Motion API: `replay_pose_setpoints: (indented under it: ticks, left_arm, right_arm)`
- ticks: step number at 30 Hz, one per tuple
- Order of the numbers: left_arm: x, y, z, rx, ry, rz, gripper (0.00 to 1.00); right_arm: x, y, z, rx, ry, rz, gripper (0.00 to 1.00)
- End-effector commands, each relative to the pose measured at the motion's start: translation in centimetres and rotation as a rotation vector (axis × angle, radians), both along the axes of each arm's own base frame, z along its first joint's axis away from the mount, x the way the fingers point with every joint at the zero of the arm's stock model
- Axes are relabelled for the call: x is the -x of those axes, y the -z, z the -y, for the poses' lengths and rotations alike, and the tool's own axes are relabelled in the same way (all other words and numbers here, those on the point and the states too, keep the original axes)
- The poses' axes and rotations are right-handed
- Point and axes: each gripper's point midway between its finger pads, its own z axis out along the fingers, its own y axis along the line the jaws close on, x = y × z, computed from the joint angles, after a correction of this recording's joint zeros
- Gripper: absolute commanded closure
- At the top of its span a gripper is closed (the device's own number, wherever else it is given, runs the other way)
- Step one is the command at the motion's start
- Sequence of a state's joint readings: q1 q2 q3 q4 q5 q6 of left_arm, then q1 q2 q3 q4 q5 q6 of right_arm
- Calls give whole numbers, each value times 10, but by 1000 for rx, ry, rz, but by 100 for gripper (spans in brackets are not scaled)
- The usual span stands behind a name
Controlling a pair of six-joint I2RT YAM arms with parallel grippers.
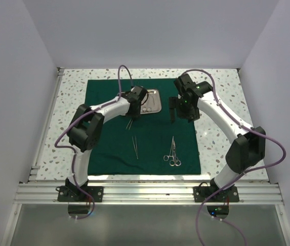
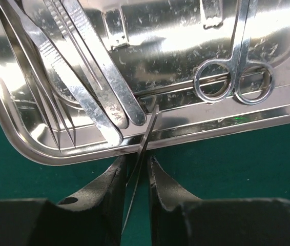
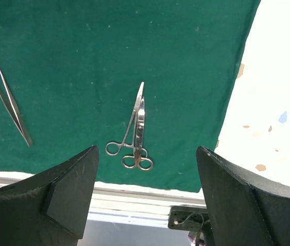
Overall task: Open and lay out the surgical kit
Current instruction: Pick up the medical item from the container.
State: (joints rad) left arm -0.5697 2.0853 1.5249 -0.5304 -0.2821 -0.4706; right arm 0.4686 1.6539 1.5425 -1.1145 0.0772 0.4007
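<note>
A dark green cloth drape (image 1: 152, 133) lies spread flat on the speckled counter (image 1: 73, 92). A small rectangular shiny steel tray (image 1: 157, 95) sits at the cloth's upper middle in the top view. The left pincer (image 2: 136, 166) is closing on a thin silver instrument (image 2: 144, 141) at the tray's near rim. Flat silver tweezers (image 2: 111, 77) and ring-handled scissors (image 2: 243, 46) lie inside the tray. The right pincer (image 3: 146, 151) hangs released above the cloth. Below it lie overlapping ring-handled clamps (image 3: 139, 123), with slender pointed tweezers (image 3: 13, 107) at the left of that frame.
</note>
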Motion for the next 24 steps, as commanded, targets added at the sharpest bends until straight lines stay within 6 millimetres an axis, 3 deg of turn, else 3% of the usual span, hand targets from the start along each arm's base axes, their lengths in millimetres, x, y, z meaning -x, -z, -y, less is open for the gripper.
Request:
replay_pose_setpoints:
  ticks: [1,3,9,10,13,14,16,17,19,23,24]
  left_arm:
    - [-2,9,0,26,-3,-2,74]
    - [0,10,0,32,-8,-6,75]
    - [-3,5,-5,52,-23,-2,100]
    - [-4,3,-6,54,-25,0,100]
    - [-13,-22,-4,66,-33,45,100]
    - [-18,-41,-3,78,-37,76,100]
    - [-20,-61,-2,100,-45,102,100]
    - [-17,-77,0,128,-53,114,100]
    - [-8,-89,1,158,-70,111,100]
    - [36,-101,6,219,-107,112,100]
    - [51,-101,18,220,-82,106,100]
  right_arm:
    - [-7,-13,4,12,7,31,19]
    - [-7,-13,5,14,8,32,19]
    - [-5,-12,7,22,9,25,19]
    - [-5,-12,7,20,8,26,19]
    - [-5,-13,7,15,9,27,19]
    - [-5,-13,6,11,3,28,19]
    - [-5,-14,5,5,2,32,19]
    - [-6,-14,5,3,1,34,19]
    - [-6,-14,3,-4,-6,36,19]
    - [-5,-18,1,-23,-14,45,19]
    - [-4,-18,-1,-34,-19,45,19]
